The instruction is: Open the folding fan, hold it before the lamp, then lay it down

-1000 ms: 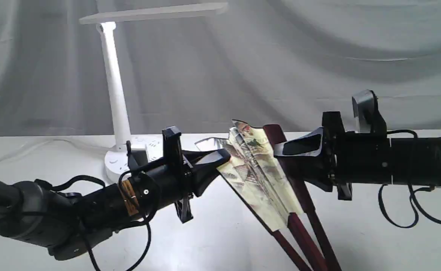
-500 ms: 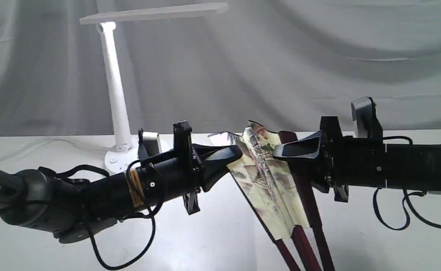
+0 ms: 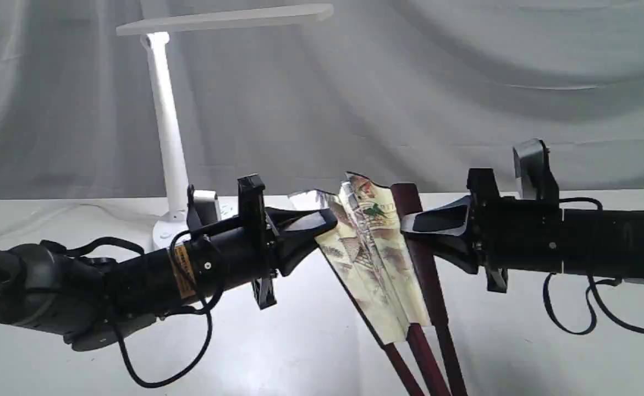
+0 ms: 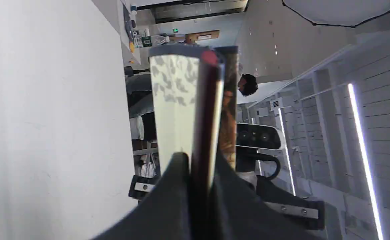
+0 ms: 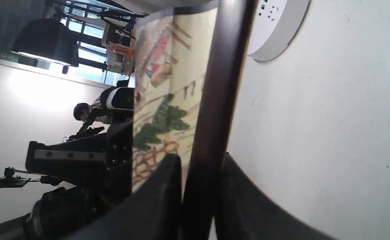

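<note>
The folding fan [image 3: 374, 258] hangs in mid-air between both grippers, spread only a few pleats wide, its maroon ribs [image 3: 426, 341] pointing down toward the table. My left gripper [image 3: 324, 231] is shut on its left guard rib, and my right gripper [image 3: 409, 224] is shut on the right maroon guard rib [image 3: 418, 247]. In the left wrist view the rib and cream leaf [image 4: 176, 100] run out from between the shut fingers [image 4: 178, 166]. The right wrist view shows the dark rib [image 5: 214, 100] clamped likewise. The white lamp [image 3: 168, 126] stands behind, to the left.
The lamp's round base [image 3: 162, 236] with sockets [image 5: 274, 30] sits on the white table [image 3: 300, 341], just behind my left arm. Its bar head [image 3: 223, 19] reaches rightward overhead. A grey curtain [image 3: 464, 82] closes off the back. Black cables dangle under both arms.
My left gripper pushed right, then drew back left, and the fan moved with it. The right guard rib now stands steeper. The fan's spread is about the same.
</note>
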Controlling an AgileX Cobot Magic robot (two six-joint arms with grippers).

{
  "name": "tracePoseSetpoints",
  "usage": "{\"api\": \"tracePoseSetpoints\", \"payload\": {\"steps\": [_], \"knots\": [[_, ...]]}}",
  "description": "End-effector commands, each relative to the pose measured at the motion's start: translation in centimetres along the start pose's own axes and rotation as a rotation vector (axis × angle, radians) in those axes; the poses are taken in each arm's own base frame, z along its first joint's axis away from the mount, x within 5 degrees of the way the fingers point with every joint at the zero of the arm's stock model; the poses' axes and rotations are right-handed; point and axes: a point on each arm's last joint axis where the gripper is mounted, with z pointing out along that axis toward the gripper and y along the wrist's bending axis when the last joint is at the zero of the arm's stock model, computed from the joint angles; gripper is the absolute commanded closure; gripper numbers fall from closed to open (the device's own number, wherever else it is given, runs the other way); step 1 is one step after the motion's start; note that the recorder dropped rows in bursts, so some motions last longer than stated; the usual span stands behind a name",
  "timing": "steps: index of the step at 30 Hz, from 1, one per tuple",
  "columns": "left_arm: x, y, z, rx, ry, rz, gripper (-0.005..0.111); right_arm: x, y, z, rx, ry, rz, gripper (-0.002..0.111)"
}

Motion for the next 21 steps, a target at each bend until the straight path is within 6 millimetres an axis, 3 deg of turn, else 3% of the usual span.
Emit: {"api": "tracePoseSetpoints", "payload": {"steps": [1, 21], "knots": [[-0.19, -0.82, 0.08, 0.034, -0.007, 0.001, 0.107, -0.25, 0.21, -0.03, -0.007, -0.011, -0.035, 0.108], [-1.15, -1.19, 0.00, 0.074, -0.113, 0.014, 0.107, -0.49, -0.25, -0.05, 0.045, -0.036, -0.095, 0.108]]}}
